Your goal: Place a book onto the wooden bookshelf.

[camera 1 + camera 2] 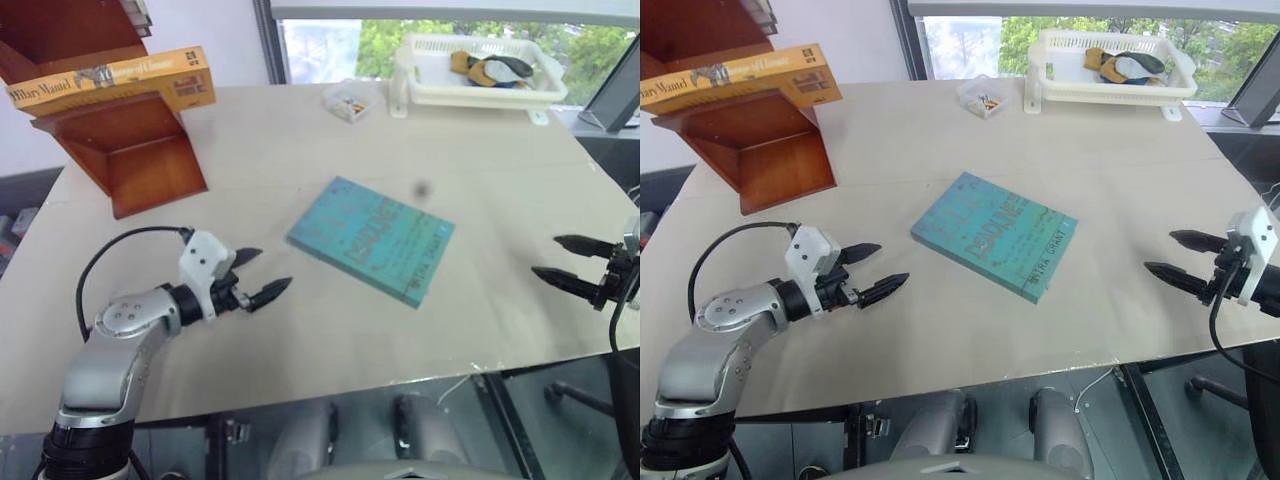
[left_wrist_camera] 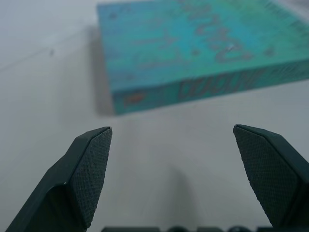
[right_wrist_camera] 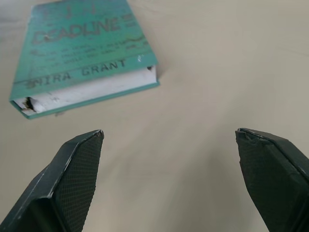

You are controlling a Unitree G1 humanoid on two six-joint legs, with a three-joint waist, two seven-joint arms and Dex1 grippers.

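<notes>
The yellow book (image 1: 115, 80) already lies on the wooden bookshelf (image 1: 130, 150) at the far left, but the job is not done yet. A teal book (image 1: 372, 238) lies flat on the table (image 1: 300, 330). The left gripper (image 1: 262, 275) and right gripper (image 1: 565, 262) are open and empty

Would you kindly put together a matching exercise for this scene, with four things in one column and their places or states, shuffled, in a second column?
Things:
1. yellow book
2. teal book
3. white basket
4. left gripper

Places or states:
A. lying flat in the middle of the table
B. open and holding nothing, above the table's near side
C. resting on the wooden bookshelf
D. at the table's far edge by the window, with small items inside

Pairs: 1-C, 2-A, 3-D, 4-B
</notes>
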